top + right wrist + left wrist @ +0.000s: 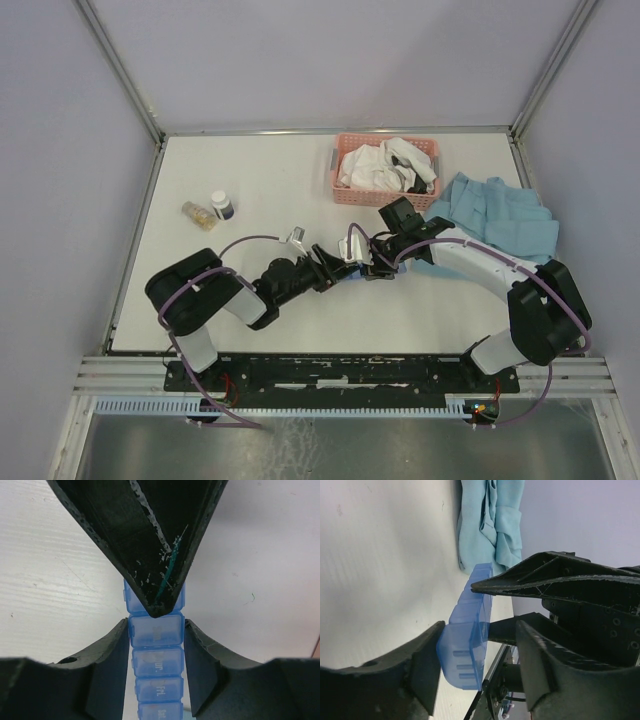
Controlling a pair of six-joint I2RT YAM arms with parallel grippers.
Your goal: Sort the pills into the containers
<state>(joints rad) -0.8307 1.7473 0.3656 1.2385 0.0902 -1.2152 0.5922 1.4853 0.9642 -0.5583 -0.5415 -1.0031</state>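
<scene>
Your desk (250,170) is white, walls (60,150) pale. R jaws clamp blue pill strip (156,630) by sides; L jaws half-open astride its end. Blue cloth (500,218) rear-right.

Left end effector (480,625) and right end effector (156,625) crowd the pill organiser (155,662); basket (385,190) and cloth (500,215) block beyond; bare counter (270,180) lies in front of them.

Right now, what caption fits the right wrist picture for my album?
Right gripper pinching a narrow blue see-through plastic pill-organiser strip over the white table.
</scene>
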